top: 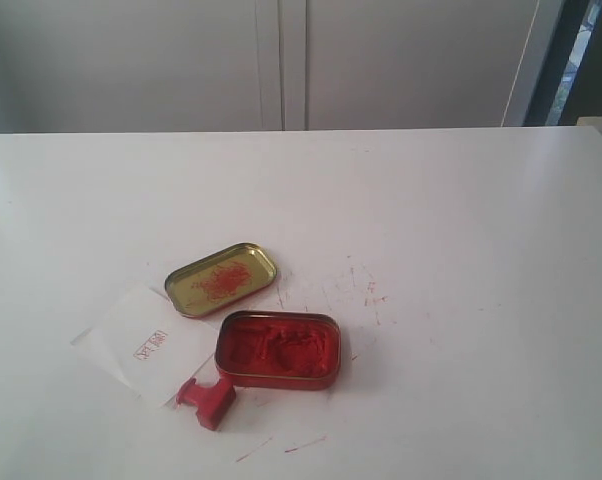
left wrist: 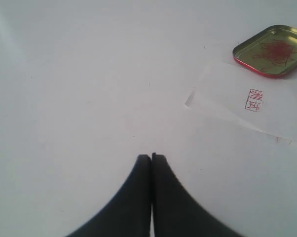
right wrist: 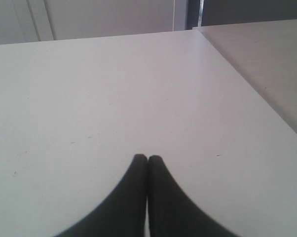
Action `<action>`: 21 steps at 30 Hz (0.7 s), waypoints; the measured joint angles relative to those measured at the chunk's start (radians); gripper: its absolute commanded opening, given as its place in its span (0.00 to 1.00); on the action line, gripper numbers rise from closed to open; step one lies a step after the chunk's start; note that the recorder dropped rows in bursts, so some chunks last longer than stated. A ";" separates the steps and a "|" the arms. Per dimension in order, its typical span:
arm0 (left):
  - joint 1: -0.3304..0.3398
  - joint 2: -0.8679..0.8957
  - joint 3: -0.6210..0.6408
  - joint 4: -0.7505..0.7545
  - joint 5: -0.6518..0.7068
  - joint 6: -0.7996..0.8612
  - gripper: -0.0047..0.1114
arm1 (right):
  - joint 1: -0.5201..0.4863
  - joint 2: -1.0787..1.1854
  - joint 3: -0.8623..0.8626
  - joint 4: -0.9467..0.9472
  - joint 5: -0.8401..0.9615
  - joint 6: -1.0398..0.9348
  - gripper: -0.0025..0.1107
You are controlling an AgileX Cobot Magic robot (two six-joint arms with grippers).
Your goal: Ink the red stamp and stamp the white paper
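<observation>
The red stamp [top: 207, 397] sits on the white table [top: 461, 250] just in front of the red tin [top: 279, 348] of ink, apparently tipped on its side, though the exterior view is too coarse to be sure. Its knob end reaches the corner of the white paper [top: 146, 343]. The paper lies flat beside the tin and carries a small red print [top: 151, 344]. The gold lid [top: 221, 278], smeared red inside, lies open just behind both. The left gripper [left wrist: 151, 157] has its black fingers pressed together on nothing and hangs over bare table, with the paper and lid well apart from its tips. The right gripper [right wrist: 147, 158] is likewise pressed together, above plain tabletop. Neither wrist camera catches the stamp, so its distance from either gripper cannot be told.
</observation>
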 measured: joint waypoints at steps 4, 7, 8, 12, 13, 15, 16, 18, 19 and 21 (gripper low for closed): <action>0.000 0.000 0.000 0.008 0.000 -0.032 0.04 | 0.000 0.000 0.000 0.000 0.000 0.000 0.02; 0.000 0.000 0.000 0.014 0.000 -0.038 0.04 | 0.000 0.000 0.000 0.000 0.000 0.000 0.02; 0.000 0.000 0.000 0.015 0.000 -0.040 0.04 | 0.000 0.000 0.000 0.000 0.000 0.000 0.02; 0.000 0.000 0.000 0.018 0.000 -0.040 0.04 | 0.000 0.000 0.000 0.000 0.000 0.000 0.02; 0.000 0.000 0.000 0.018 0.000 -0.040 0.04 | 0.000 0.000 0.000 0.000 0.000 0.000 0.02; 0.000 0.000 0.000 0.018 0.000 -0.040 0.04 | 0.000 0.000 0.000 0.000 0.000 0.000 0.02; 0.000 0.000 0.000 0.018 0.000 -0.040 0.04 | 0.000 0.000 0.000 0.000 0.000 0.000 0.02; 0.000 0.000 0.000 0.018 0.000 -0.040 0.04 | 0.000 0.000 0.000 0.000 0.000 0.000 0.02; 0.000 0.000 0.000 0.018 0.000 -0.040 0.04 | 0.000 0.000 0.000 0.000 0.000 0.000 0.02; 0.000 0.000 0.000 0.018 0.000 -0.040 0.04 | 0.000 0.000 0.000 0.000 0.000 0.000 0.02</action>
